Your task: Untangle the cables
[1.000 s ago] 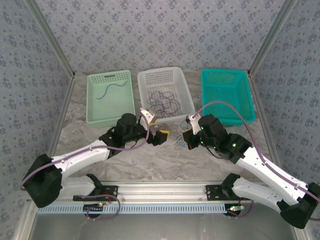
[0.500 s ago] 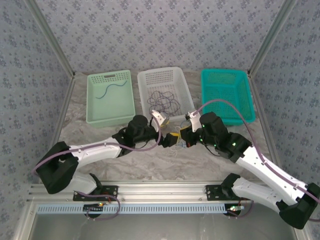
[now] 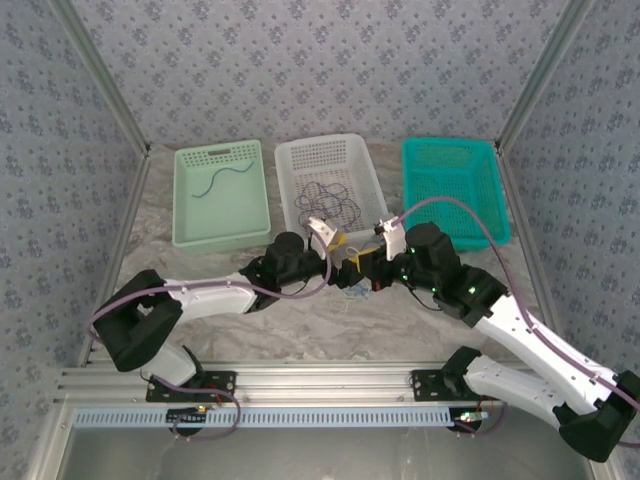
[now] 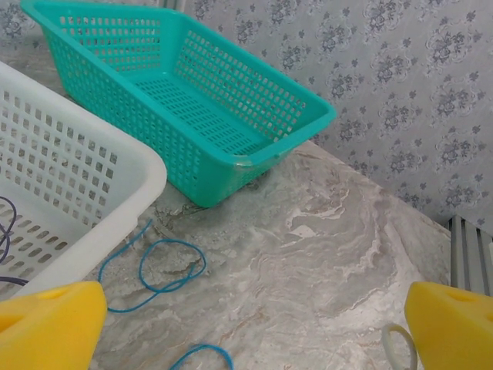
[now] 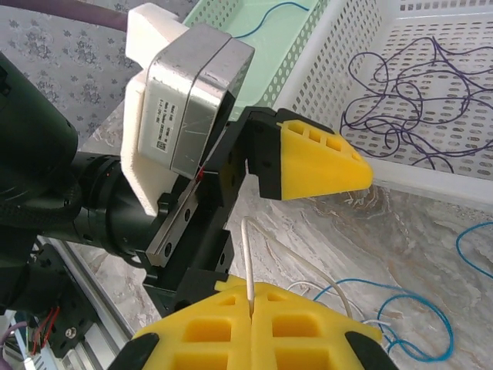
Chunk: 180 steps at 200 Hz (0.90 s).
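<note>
Progress: early, by my reading. One strand looks sorted and the bulk is left to do. The big knot has not been pulled apart, and a smaller mixed bunch lies loose on the marbled table [image 3: 300,325].

Containers, left to right in the top view:
- Pale green basket [image 3: 220,152]: a single blue cable [image 3: 222,178], lying free in a loose wave, with nothing else in it.
- White basket [image 3: 318,140]: the dark cable tangle [image 3: 330,205], many overlapping loops that the right wrist view shows as deep purple-black. This is the largest share of the work.
- Teal basket [image 3: 450,143]: nothing in it, and the left wrist view confirms a bare floor.

Grippers meet above the table just in front of the white basket.
- Left gripper [image 4: 254,324]: fingers spread wide, holding nothing, with table and loose cables visible between the yellow pads.
- Right gripper [image 5: 251,297]: fingers pressed together, pinching a white cable [image 5: 248,254] that rises straight up out of the seam.

Loose strands: thin blue cables [image 4: 158,270] curl on the table beside the white basket's corner. In the right wrist view they cross pale white ones near the right gripper — I cannot tell whether they are knotted or merely overlapping.

Judged remaining: free the white strand from the blue ones, bin both, then work through the dark knot.
</note>
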{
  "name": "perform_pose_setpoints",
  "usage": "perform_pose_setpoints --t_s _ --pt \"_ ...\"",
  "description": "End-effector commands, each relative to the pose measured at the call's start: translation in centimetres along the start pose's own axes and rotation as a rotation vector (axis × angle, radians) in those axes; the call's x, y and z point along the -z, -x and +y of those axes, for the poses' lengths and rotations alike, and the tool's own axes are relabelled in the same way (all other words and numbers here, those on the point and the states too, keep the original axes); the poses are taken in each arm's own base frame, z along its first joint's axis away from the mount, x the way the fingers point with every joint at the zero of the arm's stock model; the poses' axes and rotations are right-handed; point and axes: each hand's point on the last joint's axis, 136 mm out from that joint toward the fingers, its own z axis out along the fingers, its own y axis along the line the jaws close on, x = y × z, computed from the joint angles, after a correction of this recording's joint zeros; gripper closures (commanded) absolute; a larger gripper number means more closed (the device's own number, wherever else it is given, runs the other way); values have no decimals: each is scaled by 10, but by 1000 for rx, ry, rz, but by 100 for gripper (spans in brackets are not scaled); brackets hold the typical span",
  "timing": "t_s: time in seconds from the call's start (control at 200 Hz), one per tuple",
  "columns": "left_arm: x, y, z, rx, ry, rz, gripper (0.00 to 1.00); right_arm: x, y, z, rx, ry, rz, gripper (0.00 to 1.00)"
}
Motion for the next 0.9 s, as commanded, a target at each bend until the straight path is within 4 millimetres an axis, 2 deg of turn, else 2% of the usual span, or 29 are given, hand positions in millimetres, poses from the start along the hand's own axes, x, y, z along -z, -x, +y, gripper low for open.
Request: perform_pose_setpoints --t_s 0.0,0.115,0.245,0.41,0.5,0.53,0.545,0.665,0.765,0.894 --pt "-9 18 4 32 58 -20 3 13 15 10 -17 48 -57 100" --pt "-19 1 16 55 114 62 7 23 27 15 -25 72 -95 100" --pt "-23 -21 29 78 174 141 11 41 42 8 -4 21 -117 100" --pt "-17 -49 48 84 261 222 13 80 80 -4 21 -71 -208 100" --pt "-12 -55 55 78 297 233 13 98 98 -5 24 -92 -251 100" --pt "-10 -56 56 75 303 233 14 98 99 -7 28 -99 -250 100" --pt "-10 -56 56 75 306 233 14 105 109 -3 39 -95 -277 100" --pt "-9 -58 59 66 321 244 14 123 124 -3 50 -133 -300 100" --pt "-11 -62 61 61 325 263 14 139 148 8 59 -112 -371 100" --pt "-18 -70 62 65 319 287 16 149 171 26 67 -49 -403 100"
